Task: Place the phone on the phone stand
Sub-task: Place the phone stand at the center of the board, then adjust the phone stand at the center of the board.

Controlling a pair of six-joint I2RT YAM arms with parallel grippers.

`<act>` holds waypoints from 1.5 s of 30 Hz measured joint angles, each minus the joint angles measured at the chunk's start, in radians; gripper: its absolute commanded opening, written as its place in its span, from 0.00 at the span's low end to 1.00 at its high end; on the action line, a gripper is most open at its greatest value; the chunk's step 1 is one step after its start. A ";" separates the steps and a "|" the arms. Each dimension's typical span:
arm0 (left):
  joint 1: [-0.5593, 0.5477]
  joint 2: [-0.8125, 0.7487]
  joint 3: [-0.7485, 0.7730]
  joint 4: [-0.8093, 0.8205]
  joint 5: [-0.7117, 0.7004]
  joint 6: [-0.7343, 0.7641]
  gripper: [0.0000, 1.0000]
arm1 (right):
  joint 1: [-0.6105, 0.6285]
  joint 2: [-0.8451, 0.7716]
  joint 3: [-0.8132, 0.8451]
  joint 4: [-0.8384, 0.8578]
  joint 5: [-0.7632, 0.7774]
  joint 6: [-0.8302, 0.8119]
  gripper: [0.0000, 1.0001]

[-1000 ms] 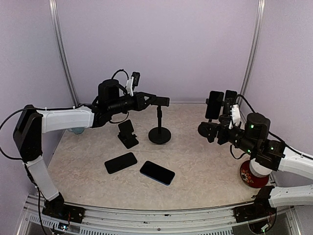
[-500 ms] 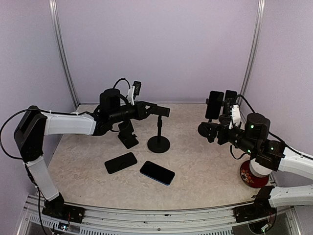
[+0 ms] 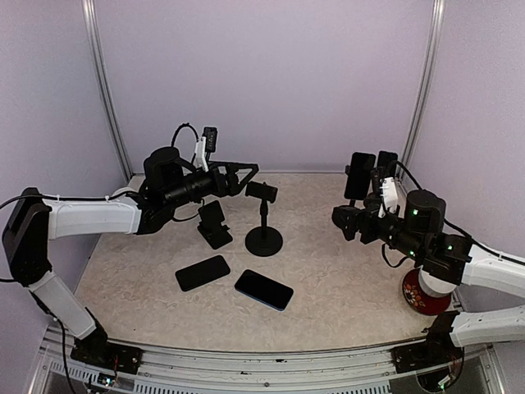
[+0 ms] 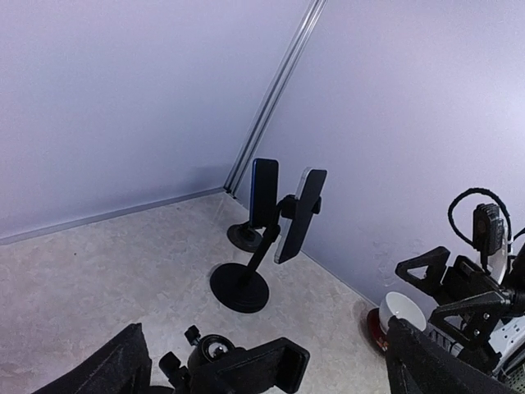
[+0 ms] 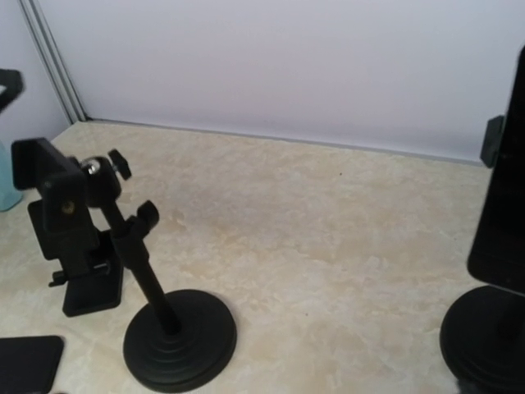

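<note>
The top camera looked down from high behind over the whole table (image 3: 328,279). The left wrist camera faced across to the right back corner, the right wrist one sat low and close. All three shared the pole stand (image 3: 263,240)

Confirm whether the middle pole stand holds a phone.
No: the clamp of the pole stand is bare; the black phone and blue phone lie flat nearby.

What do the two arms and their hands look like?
Both arms have white link shells with black joints. The left arm ends in a black left hand with a looping black cable; the right arm shows green lights near its black right hand.
</note>
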 measured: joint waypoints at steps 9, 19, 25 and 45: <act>-0.006 -0.191 -0.134 -0.081 -0.234 0.010 0.99 | -0.002 0.029 0.000 0.021 -0.011 0.004 1.00; -0.005 -0.268 -0.293 -0.194 -0.498 0.002 0.99 | -0.005 0.061 0.000 0.037 -0.027 0.011 1.00; 0.053 -0.201 -0.372 -0.199 -0.512 -0.019 0.99 | -0.005 0.080 0.000 0.044 -0.035 0.012 1.00; 0.218 0.044 -0.371 -0.167 -0.403 -0.025 0.99 | -0.006 0.083 0.000 0.049 -0.037 0.011 1.00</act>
